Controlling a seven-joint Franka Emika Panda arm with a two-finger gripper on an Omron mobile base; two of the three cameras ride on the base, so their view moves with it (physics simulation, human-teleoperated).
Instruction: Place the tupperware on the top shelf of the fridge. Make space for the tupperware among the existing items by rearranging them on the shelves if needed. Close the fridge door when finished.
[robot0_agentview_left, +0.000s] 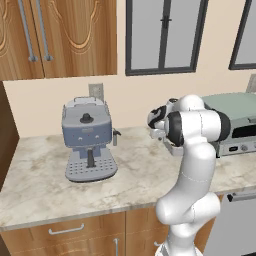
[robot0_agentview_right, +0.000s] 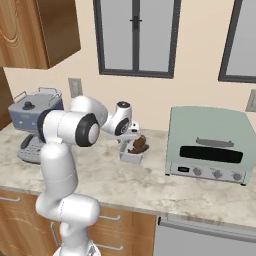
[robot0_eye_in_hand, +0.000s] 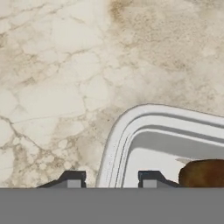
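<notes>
The tupperware, a small whitish tub with brown lumpy food, rests on the marble counter in front of the window wall. My gripper reaches down onto its left end. In the hand view the tupperware's rounded rim runs between my gripper's two dark fingertips, one outside the wall and one inside. They stand close to the wall, and I cannot tell whether they touch it. The brown food lies to the right inside the tub. The fridge, its top shelf and door are out of view.
A blue-grey coffee machine stands on the counter to the left of the arm. A pale green toaster oven stands just right of the tub. Wooden wall cupboards hang above. Bare marble lies between the machine and the tub.
</notes>
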